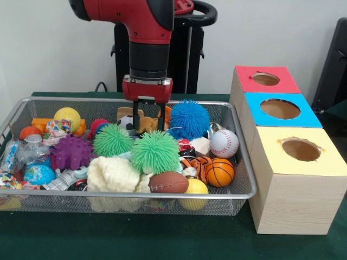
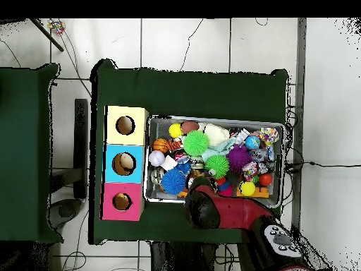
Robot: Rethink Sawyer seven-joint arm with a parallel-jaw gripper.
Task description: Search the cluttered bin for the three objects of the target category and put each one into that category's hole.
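A green-covered table [image 1: 162,238] carries the wire mesh bin [image 1: 135,196] at left and a pale wooden box [image 1: 287,200] at right.

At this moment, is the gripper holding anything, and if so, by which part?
It cannot be told. The gripper is down in the wire bin around a tan-brown plush animal, but whether it has closed on it is not visible.

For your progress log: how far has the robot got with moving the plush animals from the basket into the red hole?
Nothing looks delivered: the red hole shows no toy. In hand: the claw is down in the basket, its fingers straddling a tan plush animal, not yet lifted. Left: that one, the tiger-striped toy and any others.
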